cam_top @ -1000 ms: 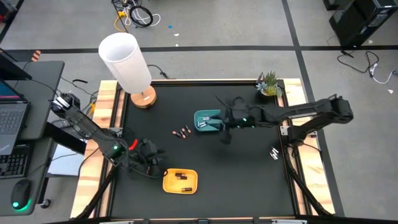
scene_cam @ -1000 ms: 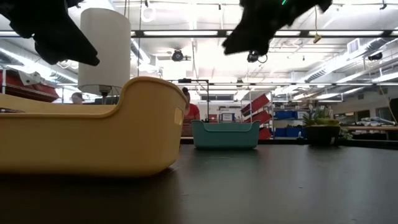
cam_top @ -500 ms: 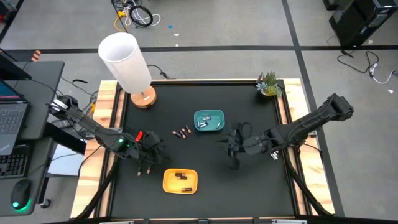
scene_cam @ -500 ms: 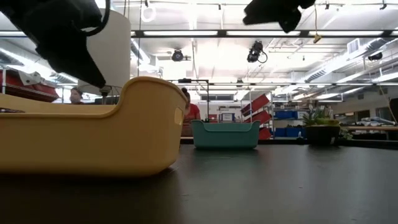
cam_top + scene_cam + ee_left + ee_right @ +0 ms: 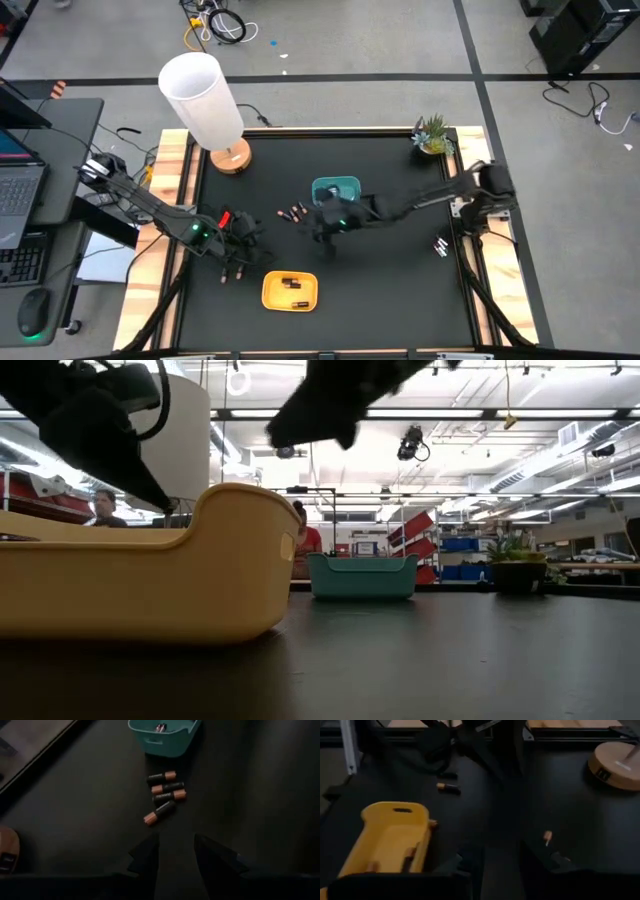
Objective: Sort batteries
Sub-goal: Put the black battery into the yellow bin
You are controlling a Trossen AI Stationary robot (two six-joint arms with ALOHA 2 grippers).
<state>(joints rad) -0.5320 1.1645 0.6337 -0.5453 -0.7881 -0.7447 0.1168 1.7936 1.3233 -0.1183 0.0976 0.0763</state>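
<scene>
Seen from above, the right arm stretches from the table's right edge across to the middle, its gripper [image 5: 328, 222] hanging just in front of the teal tray [image 5: 336, 188]. Its two fingers [image 5: 470, 862] stand apart with nothing between them. The left arm reaches in from the left edge, and its gripper [image 5: 238, 252] hovers over the black table [image 5: 400, 290] just left of the yellow tray [image 5: 290, 291]. Its fingers [image 5: 145, 854] are also parted and empty.

The yellow tray, near the table's front edge, holds three dark batteries [image 5: 292, 284]. The teal tray at the centre holds a few silvery cells [image 5: 160, 727], only partly visible past its rim.

Four loose batteries with copper ends [image 5: 163, 795] lie side by side on the table just left of the teal tray, between the two grippers and touching neither. Two more batteries [image 5: 448, 787] lie under the left arm. A few pale ones [image 5: 440, 246] sit near the right edge, well apart from both grippers.

A white lamp [image 5: 205, 100] and a small potted plant [image 5: 433, 135] stand at the back corners.
</scene>
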